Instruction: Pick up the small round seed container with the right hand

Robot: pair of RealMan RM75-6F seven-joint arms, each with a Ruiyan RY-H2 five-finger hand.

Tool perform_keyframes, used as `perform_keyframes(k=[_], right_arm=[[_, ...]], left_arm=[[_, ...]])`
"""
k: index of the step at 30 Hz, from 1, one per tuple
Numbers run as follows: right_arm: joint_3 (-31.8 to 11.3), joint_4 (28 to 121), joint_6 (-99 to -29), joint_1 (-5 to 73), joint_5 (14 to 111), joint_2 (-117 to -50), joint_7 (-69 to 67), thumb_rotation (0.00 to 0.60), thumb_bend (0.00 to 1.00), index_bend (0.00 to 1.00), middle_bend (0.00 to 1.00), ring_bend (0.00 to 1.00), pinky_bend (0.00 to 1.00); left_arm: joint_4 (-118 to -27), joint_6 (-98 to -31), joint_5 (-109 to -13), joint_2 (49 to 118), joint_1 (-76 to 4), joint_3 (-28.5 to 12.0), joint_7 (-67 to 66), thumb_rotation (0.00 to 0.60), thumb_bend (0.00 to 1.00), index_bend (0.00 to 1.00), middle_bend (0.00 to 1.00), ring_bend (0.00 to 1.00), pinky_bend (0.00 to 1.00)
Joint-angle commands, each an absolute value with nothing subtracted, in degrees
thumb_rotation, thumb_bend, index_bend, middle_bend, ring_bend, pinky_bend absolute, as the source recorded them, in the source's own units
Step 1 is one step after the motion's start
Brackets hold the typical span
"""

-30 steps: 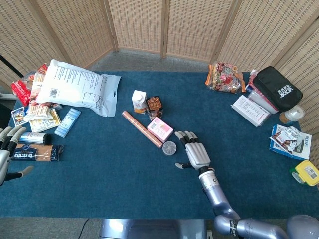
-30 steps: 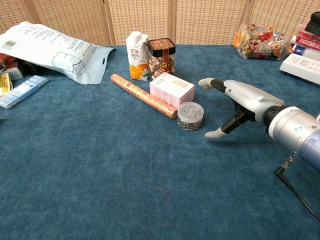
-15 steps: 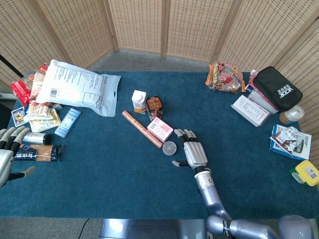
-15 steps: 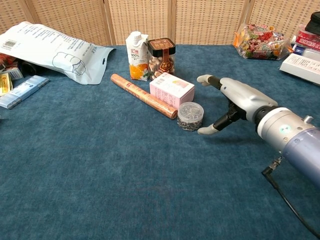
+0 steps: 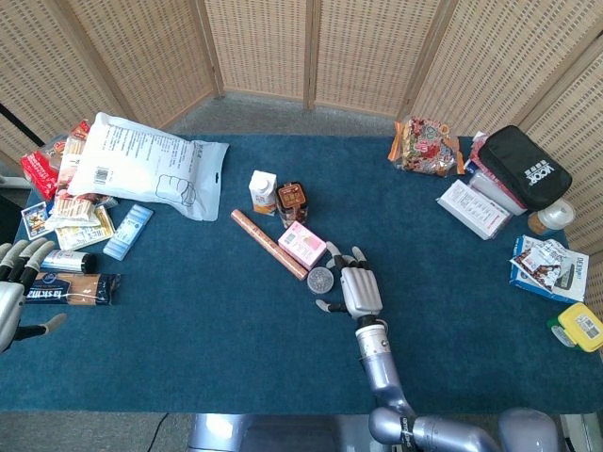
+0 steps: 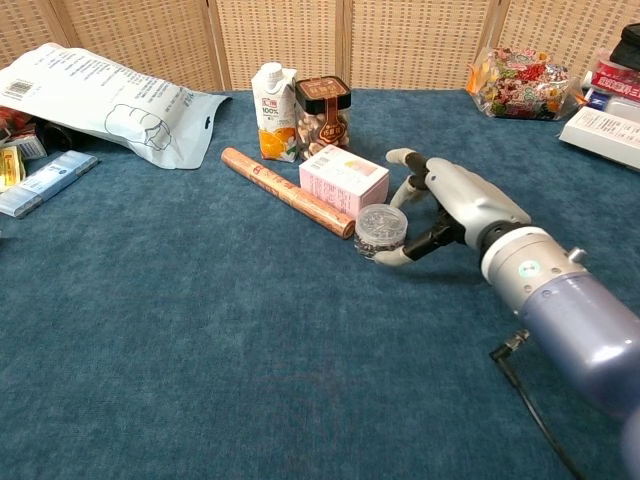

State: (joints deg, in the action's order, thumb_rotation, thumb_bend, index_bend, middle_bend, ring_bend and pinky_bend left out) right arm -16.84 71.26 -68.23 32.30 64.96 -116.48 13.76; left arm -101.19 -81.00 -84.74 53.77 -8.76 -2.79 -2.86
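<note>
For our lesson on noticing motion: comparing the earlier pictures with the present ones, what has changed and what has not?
The right hand has slid leftward across the table to the seed container, its thumb now at the container's base, fingers spread behind it. Nothing is lifted yet. The container, pink box, brown tube and left hand stayed put.

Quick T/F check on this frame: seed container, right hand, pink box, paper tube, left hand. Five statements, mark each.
1. The seed container stands on the table. True.
2. The right hand has lifted it clear of the cloth. False: the hand is beside it with fingers spread round it, and the container is not lifted.
3. The pink box lies just behind the container. True.
4. The paper tube stands upright. False: it lies flat.
5. The left hand holds a carton. False: it is empty at the table's left edge.
</note>
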Motion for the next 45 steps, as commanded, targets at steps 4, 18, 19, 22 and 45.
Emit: perform_keyframes(k=[4, 18, 19, 22, 45], right_arm=[[-18.1, 67.8, -70.2, 32.6, 65.0, -120.7, 12.5, 0.600, 0.00, 0.04, 0.43, 0.33, 0.00], [-16.8, 66.4, -73.4, 31.0, 68.4, -121.4, 10.9, 0.600, 0.00, 0.26, 0.60, 0.51, 0.24], [-16.8, 66.9, -74.0, 30.7, 68.9, -121.1, 10.8, 0.600, 0.00, 0.28, 0.61, 0.52, 0.26], [-16.8, 68.9, -75.5, 30.0, 70.0, -119.8, 10.5, 0.600, 0.00, 0.29, 0.62, 0.53, 0.27], [-26.8, 109.5, -83.6, 31.4, 76.9, -101.9, 30.2, 0.600, 0.00, 0.30, 0.62, 0.54, 0.27]], left_arm=[[-101.3, -81.0, -84.8, 53.8, -8.8, -2.7, -2.9, 0.600, 0.00, 0.00, 0.00, 0.00, 0.00], [-100.9, -81.0, -84.8, 53.5, -8.7, -2.8, -1.9, 0.600, 0.00, 0.00, 0.00, 0.00, 0.00], [-100.9, -81.0, -84.8, 53.5, -8.7, -2.8, -2.0, 0.600, 0.00, 0.00, 0.00, 0.00, 0.00], [-101.1, -80.9, -85.0, 53.5, -8.8, -2.7, -2.0, 0.600, 0.00, 0.00, 0.00, 0.00, 0.00], [-101.9, -80.7, -86.3, 53.3, -8.9, -2.2, -1.5, 0.600, 0.00, 0.00, 0.00, 0.00, 0.00]])
